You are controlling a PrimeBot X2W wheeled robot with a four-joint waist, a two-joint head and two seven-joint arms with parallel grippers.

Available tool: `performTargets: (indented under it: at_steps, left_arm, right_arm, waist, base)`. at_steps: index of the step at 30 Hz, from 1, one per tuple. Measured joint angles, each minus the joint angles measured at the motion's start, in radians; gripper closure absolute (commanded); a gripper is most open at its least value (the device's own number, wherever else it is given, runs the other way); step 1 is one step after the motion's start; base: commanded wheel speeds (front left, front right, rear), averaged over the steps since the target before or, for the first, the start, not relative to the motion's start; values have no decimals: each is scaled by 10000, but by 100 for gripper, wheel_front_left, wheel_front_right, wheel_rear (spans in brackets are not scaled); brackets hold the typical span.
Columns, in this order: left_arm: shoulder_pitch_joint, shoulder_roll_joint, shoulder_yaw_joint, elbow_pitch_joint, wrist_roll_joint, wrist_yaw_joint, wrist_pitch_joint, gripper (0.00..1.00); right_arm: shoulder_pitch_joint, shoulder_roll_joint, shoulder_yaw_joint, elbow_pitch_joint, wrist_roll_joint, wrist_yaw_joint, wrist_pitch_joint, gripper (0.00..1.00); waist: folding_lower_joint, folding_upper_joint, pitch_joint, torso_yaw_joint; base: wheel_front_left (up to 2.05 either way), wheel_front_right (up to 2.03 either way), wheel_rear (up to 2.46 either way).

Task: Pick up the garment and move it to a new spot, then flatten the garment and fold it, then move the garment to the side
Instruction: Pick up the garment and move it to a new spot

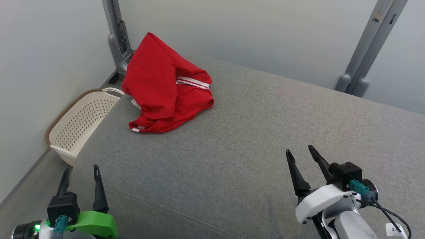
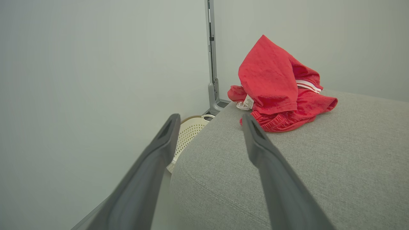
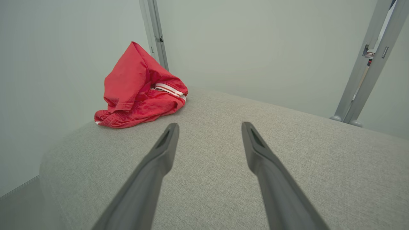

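A crumpled red garment point(image 1: 162, 88) with white stripes lies heaped at the far left corner of the grey cushioned surface point(image 1: 249, 139); one peak of it stands up. It also shows in the left wrist view as the garment point(image 2: 278, 89) and in the right wrist view as the garment point(image 3: 137, 92). My left gripper point(image 1: 81, 171) hangs open at the near left edge, well short of the cloth. My right gripper point(image 1: 300, 152) is open over the near right part of the surface, with nothing between its fingers.
A cream perforated basket point(image 1: 78, 124) stands on the floor against the wall, left of the surface. Grey metal posts rise at the back left point(image 1: 116, 36) and back right point(image 1: 368, 49). Pale walls close in behind and to the left.
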Motion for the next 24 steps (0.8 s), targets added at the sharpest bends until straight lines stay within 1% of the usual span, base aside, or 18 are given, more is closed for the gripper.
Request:
performTargets:
  at_steps: [7, 11, 18, 24]
  left_arm:
    - [121, -10, 6, -132, -35, 142, -58, 0]
    - [125, -15, -63, -163, -61, 151, -82, 0]
    - [-570, 238, -199, -203, -102, -199, 146, 0]
    - [-1727, 727, -125, -276, -142, -504, 410, 0]
  right_arm:
    - [-122, 0, 121, 153, 29, 0, -56, 0]
    - [-123, 0, 102, 211, 31, 0, -69, 0]
    - [-72, 4, -19, 226, 29, 0, -98, 0]
    - [-83, 2, -67, 192, -33, 0, -50, 0]
  waist:
    - [0, 0, 53, 44]
    - [0, 0, 24, 12]
    - [0, 0, -46, -138]
    - [1, 0, 43, -541]
  base:
    - [0, 0, 0]
    - [0, 0, 0]
    - [0, 0, 0]
    - [0, 0, 0]
